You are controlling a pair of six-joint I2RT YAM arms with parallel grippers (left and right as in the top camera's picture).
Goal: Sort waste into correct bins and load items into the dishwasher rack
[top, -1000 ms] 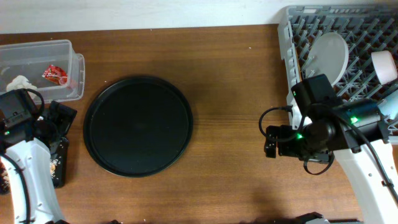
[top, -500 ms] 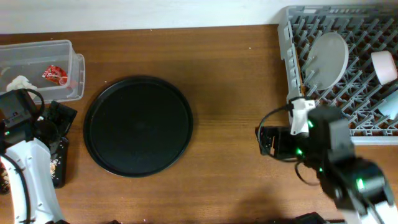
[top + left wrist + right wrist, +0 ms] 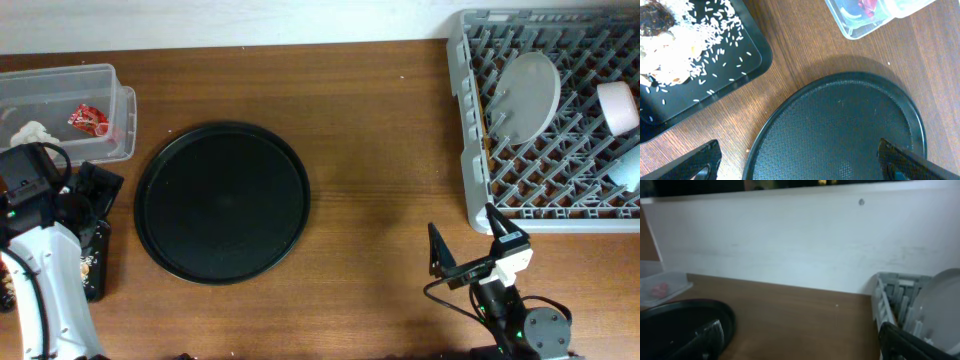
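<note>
The round black tray [image 3: 222, 202] lies bare, so by the look of it little is left to sort. The right gripper [image 3: 470, 245] hangs wide and empty well above the tabletop [image 3: 380, 150]. The dishwasher rack [image 3: 470, 120] lies ahead of it and to its right, making the right arm by far the nearer one. The white plate [image 3: 530, 92] stands on edge between the rack's pegs.

The left gripper [image 3: 800, 162], also spread wide and empty, hovers where the tray meets the black container [image 3: 715, 75]. Its wrist view best shows that container's contents: rice-like flakes [image 3: 700, 30] and a brown lump [image 3: 657, 20]. The overhead shows the clear tub [image 3: 60, 85] holding the red-and-white wrapper [image 3: 88, 120] and the tissue [image 3: 30, 132]. The chopsticks cannot be made out in any view.
</note>
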